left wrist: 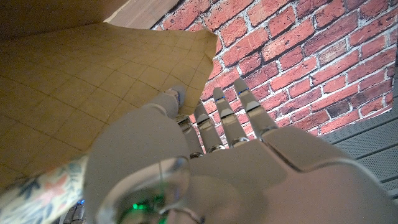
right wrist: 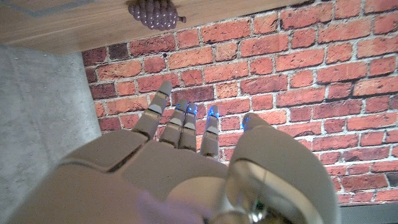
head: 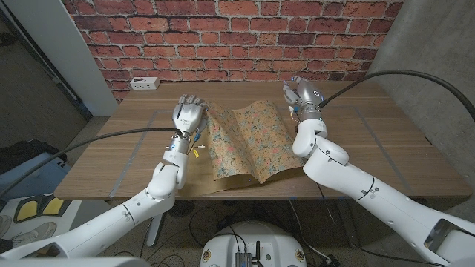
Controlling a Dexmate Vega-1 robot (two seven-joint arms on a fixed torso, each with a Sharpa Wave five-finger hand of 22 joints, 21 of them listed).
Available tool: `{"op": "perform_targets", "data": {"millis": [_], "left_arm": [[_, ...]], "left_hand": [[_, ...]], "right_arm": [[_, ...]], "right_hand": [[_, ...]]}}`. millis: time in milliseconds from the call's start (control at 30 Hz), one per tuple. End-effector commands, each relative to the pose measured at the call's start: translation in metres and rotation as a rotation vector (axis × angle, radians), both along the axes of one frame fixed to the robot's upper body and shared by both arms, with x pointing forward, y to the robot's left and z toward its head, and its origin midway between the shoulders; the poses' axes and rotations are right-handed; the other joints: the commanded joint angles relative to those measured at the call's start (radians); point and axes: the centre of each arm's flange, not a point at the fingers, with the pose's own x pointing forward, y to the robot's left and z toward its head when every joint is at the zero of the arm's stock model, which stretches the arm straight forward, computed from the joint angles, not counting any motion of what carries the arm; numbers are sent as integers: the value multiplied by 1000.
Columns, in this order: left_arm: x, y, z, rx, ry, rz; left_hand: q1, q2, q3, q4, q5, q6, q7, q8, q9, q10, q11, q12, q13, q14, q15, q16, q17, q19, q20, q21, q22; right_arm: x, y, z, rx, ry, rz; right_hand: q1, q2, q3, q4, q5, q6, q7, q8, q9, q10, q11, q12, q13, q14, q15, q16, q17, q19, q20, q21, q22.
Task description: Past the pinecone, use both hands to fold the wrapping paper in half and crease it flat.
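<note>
The floral wrapping paper (head: 245, 144) lies mid-table, bent like an open book, both side edges lifted and a valley down its middle. My left hand (head: 188, 116) stands upright at the paper's left edge, fingers straight and apart. In the left wrist view the paper's brown gridded back (left wrist: 93, 81) rises beside the thumb (left wrist: 168, 102); I see no pinch. My right hand (head: 300, 96) stands at the paper's far right corner with fingers (right wrist: 180, 121) spread toward the brick wall, holding nothing. The pinecone (right wrist: 155, 14) sits on the table beyond that hand.
A white power strip (head: 143, 84) lies at the table's back left by the brick wall (head: 237, 37). Faint tape lines (head: 137, 144) mark the wooden table (head: 386, 141). Bare wood stretches to either side of the paper.
</note>
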Motion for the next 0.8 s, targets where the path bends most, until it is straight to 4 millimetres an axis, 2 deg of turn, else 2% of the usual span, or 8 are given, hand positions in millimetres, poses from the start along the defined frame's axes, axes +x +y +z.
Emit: {"op": "perform_targets", "data": {"millis": [33,133,233,467,533,600,733,800], "left_arm": [[4,15,3,-9,32,35],[7,17,4,-11,39,33],[10,18,5,-16,53,29],[14,19,5,-11,67,36],[14,18,6,-9,64,40],[14,18,6,-9,67,39],[14,18,6,-6,67,46],[13,18,5,-7,66,47]], "left_hand": [[-2,-7,1,6,11,26,12,9,9,10,-7,1,4,4,-158,-3,3,12,-4,7,2],[-2,-8,0,6,14,30,7,13,13,12,-14,0,5,0,-159,-5,2,13,-7,9,3],[-3,-9,-2,6,19,28,6,17,20,19,-13,0,7,-1,-160,-7,2,20,-16,15,4],[-3,-11,-3,6,24,28,3,21,27,23,-17,-2,9,0,-160,-8,2,27,-21,21,5],[-2,-12,-4,6,26,30,2,23,29,22,-18,-3,10,-1,-160,-9,2,27,-20,22,5],[-2,-12,-4,5,27,30,2,24,31,24,-17,-3,10,-1,-161,-9,2,27,-21,23,6],[-2,-13,-5,5,30,27,3,25,35,23,-15,-5,11,-4,-162,-11,1,26,-21,24,6],[-2,-13,-5,5,32,26,3,25,36,23,-17,-6,12,-4,-161,-11,1,24,-20,24,6]], "right_arm": [[24,18,-12,-313,236,38],[31,23,-24,-341,294,15],[40,25,-37,-333,377,30],[57,32,-67,-345,503,14],[59,33,-72,-352,512,-9],[60,34,-75,-365,517,-25],[60,35,-81,-406,501,-45],[58,36,-83,-428,482,-55]], "right_hand": [[29,3,69,-7,0,-19,-28,-19,0,-19,-33,-17,0,-19,-41,-10,-8,-1,-34,-11,3],[35,-3,89,-12,-5,-36,-39,-28,1,-42,-50,-27,-1,-49,-53,-19,-12,-16,-53,-21,3],[29,-9,97,-12,-13,-84,-53,-45,2,-83,-67,-40,-1,-82,-54,-24,-16,-33,-54,-33,2],[-18,-18,87,3,-27,-197,-70,-52,2,-191,-81,-52,-3,-189,-62,-40,-30,-85,-59,-69,1],[-31,-16,86,3,-26,-239,-78,-52,1,-238,-100,-53,-4,-241,-63,-45,-40,-121,-75,-90,1],[-33,-13,89,1,-25,-254,-78,-51,1,-255,-108,-53,-4,-252,-67,-44,-45,-129,-85,-96,0],[-10,-24,103,-31,-24,-254,-66,-41,0,-246,-94,-38,-6,-257,-56,-40,-65,-130,-78,-102,0],[22,-28,119,-73,-21,-218,-52,-24,-1,-211,-76,-23,-7,-230,-41,-27,-86,-114,-66,-102,-1]]}}
